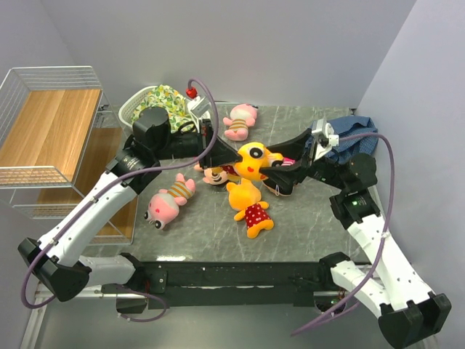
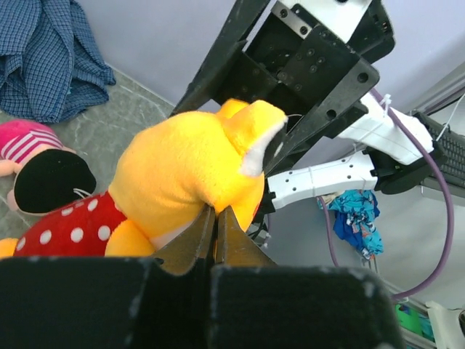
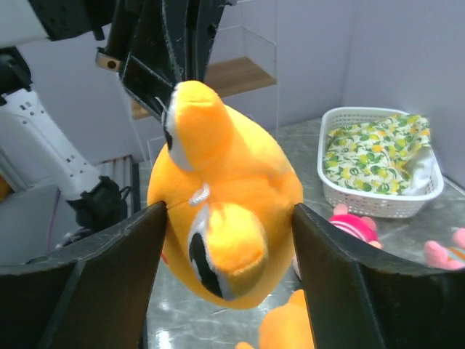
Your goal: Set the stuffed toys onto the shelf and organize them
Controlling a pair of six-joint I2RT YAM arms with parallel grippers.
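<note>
A yellow-orange bear (image 1: 254, 161) in a red dotted shirt hangs above the table between both grippers. My left gripper (image 1: 237, 156) is shut, pinching the plush at the bear's neck (image 2: 189, 167). My right gripper (image 1: 268, 162) is closed on the bear's head (image 3: 225, 211), one finger (image 3: 109, 276) pressing each side. A second bear (image 1: 251, 209) lies on the table below. Pink toys lie at the left (image 1: 168, 202), at the back (image 1: 240, 121) and under the held bear (image 1: 213, 175). The shelf (image 1: 51, 138) stands at the far left.
A white basket (image 1: 131, 109) with floral cloth stands at the back, beside the shelf. A blue checked cloth (image 1: 352, 139) lies at the back right, behind my right arm. The grey walls close in at the back and on the right.
</note>
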